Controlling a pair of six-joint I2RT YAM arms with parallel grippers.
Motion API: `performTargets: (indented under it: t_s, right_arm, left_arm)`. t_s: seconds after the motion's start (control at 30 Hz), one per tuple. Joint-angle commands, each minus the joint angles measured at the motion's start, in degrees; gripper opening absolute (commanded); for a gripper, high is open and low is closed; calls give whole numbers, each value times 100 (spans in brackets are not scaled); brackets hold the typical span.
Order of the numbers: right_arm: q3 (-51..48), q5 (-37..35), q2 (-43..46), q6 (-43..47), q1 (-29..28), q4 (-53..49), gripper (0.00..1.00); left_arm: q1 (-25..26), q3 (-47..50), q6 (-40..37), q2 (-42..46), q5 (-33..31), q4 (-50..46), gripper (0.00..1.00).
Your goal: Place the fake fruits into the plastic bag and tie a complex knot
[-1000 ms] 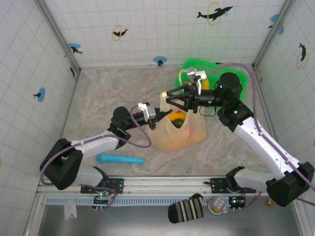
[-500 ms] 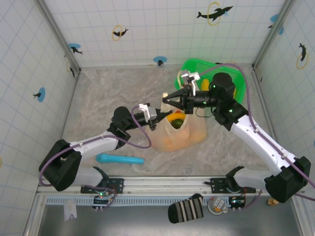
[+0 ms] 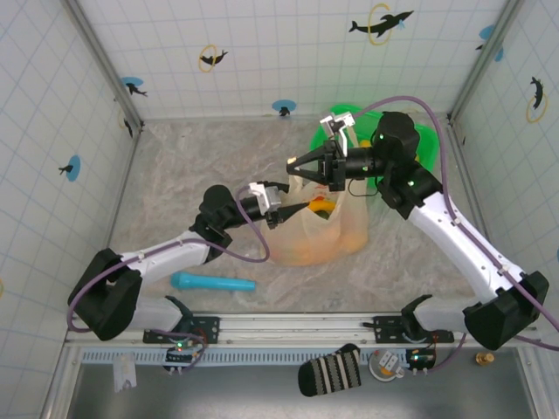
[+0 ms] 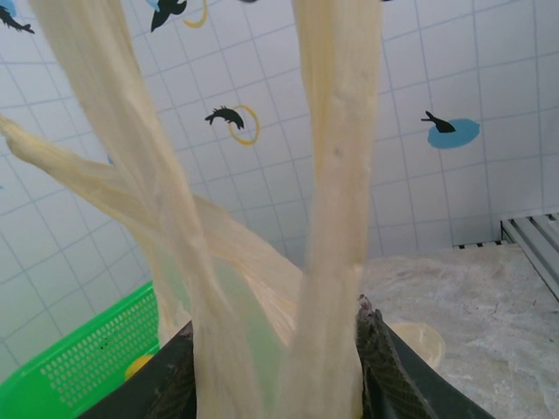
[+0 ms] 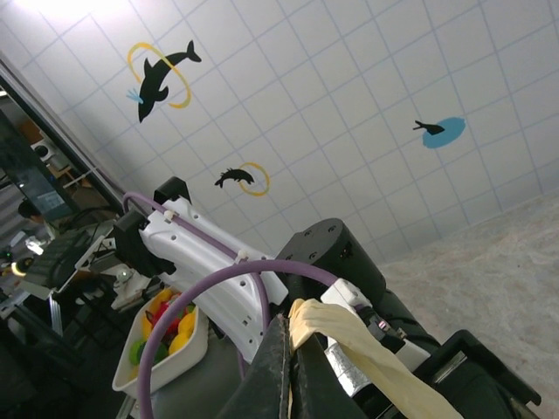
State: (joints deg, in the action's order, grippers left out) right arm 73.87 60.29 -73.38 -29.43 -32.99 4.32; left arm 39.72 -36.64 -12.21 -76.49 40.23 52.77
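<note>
The plastic bag (image 3: 316,236) sits mid-table, cream and translucent, with yellow and orange fake fruits (image 3: 320,208) showing at its mouth. My right gripper (image 3: 295,162) is shut on one handle (image 5: 384,367) and holds it up above the bag's left side; in the right wrist view the pinch (image 5: 290,330) squeezes the handle's end. My left gripper (image 3: 286,208) is just left of the bag's mouth, open. In the left wrist view the handle strands (image 4: 336,218) rise between its spread fingers (image 4: 377,362), stretched upward.
A green basket (image 3: 342,120) stands behind the bag at the back right, also low left in the left wrist view (image 4: 74,371). A blue tube (image 3: 212,282) lies near the front left. A white tray of coloured fruits (image 5: 166,336) appears past the left arm.
The right gripper closed on the bag handle. The left gripper, shut before, has opened around the handle strands.
</note>
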Motion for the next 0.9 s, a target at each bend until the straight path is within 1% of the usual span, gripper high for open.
performTargets:
  t_s: [0.0, 0.07, 0.13, 0.3, 0.33, 0.43, 0.47, 0.5, 0.53, 0.57, 0.6, 0.63, 0.7, 0.73, 0.77, 0.83, 0.87]
  right_arm:
    - [360, 270, -61, -180, 3, 48, 0]
    - [380, 307, -71, -216, 3, 52, 0]
    - [369, 316, -58, -238, -5, 87, 0]
    - [374, 314, -53, -286, 8, 161, 0]
    - [371, 322, -53, -299, 11, 180, 0]
    - [352, 303, -71, -309, 25, 203, 0]
    - [331, 284, -78, -309, 32, 209, 0]
    - [321, 241, -71, -269, 34, 198, 0]
    - [314, 189, -56, -218, 51, 157, 0]
    - [308, 39, -12, -58, 80, 55, 10]
    - [292, -272, 97, 263, 115, -307, 34]
    - [267, -508, 209, 567, 126, -505, 44]
    - [50, -1011, 566, 1078, 158, -634, 53]
    - [-81, -1237, 742, 1232, 174, -610, 56]
    - [-189, -1508, 903, 1399, 178, -629, 58]
    - [-317, -2008, 1165, 1682, 235, -744, 57]
    - [-337, -2304, 1254, 1818, 287, -900, 54]
  left_arm:
    - [27, -211, -152, 25, 85, 56, 47]
    - [27, -302, -120, -14, 136, 74, 48]
    - [27, -392, -94, -74, 246, 69, 45]
    - [31, -432, 29, -206, 464, 123, 27]
    - [27, -427, 50, -230, 497, 133, 25]
    - [27, -431, 186, -295, 553, 255, 25]
    - [27, -432, 254, -312, 568, 320, 17]
    - [27, -446, 318, -335, 574, 373, 0]
    - [27, -445, 360, -332, 535, 407, 0]
    - [11, -421, 464, -310, 470, 459, 0]
    - [-37, -369, 580, -270, 457, 517, 0]
    - [-112, -315, 682, -218, 452, 539, 0]
    - [-302, -177, 869, -43, 454, 435, 0]
    - [-376, -142, 886, 51, 451, 301, 0]
    - [-435, -169, 798, 153, 456, -45, 0]
    - [-457, -382, 425, 274, 416, -1007, 0]
    - [-457, -496, 290, 311, 430, -1425, 0]
